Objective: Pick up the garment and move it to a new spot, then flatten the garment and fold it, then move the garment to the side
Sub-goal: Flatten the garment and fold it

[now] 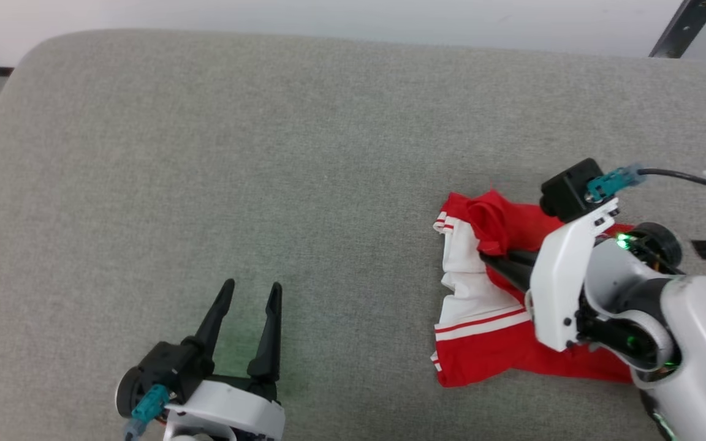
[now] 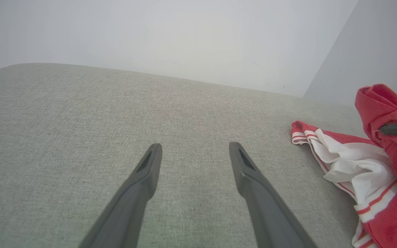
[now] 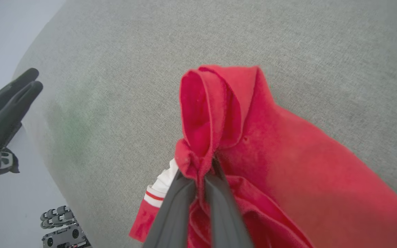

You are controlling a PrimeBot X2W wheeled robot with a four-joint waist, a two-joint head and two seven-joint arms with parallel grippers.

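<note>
The garment [image 1: 482, 334], a red T-shirt with white sleeve ends and red-and-white stripes, lies bunched on the right of the grey cushion [image 1: 267, 153]. My right gripper [image 1: 486, 256] is shut on a pinched-up red fold of it, seen close in the right wrist view as the garment [image 3: 288, 155] gathered between the gripper [image 3: 201, 172] tips. My left gripper [image 1: 252, 286] stands open over bare cushion at the lower left, well apart from the cloth. In the left wrist view the gripper [image 2: 193, 146] holds nothing, and the garment [image 2: 364, 165] sits at the right edge.
The cushion's rounded back edge meets a pale wall [image 1: 328, 15]. A dark bar [image 1: 684, 27] leans at the top right. A black cable [image 1: 671, 176] runs from my right wrist. Past the cushion's left edge lies pale floor [image 3: 19, 193].
</note>
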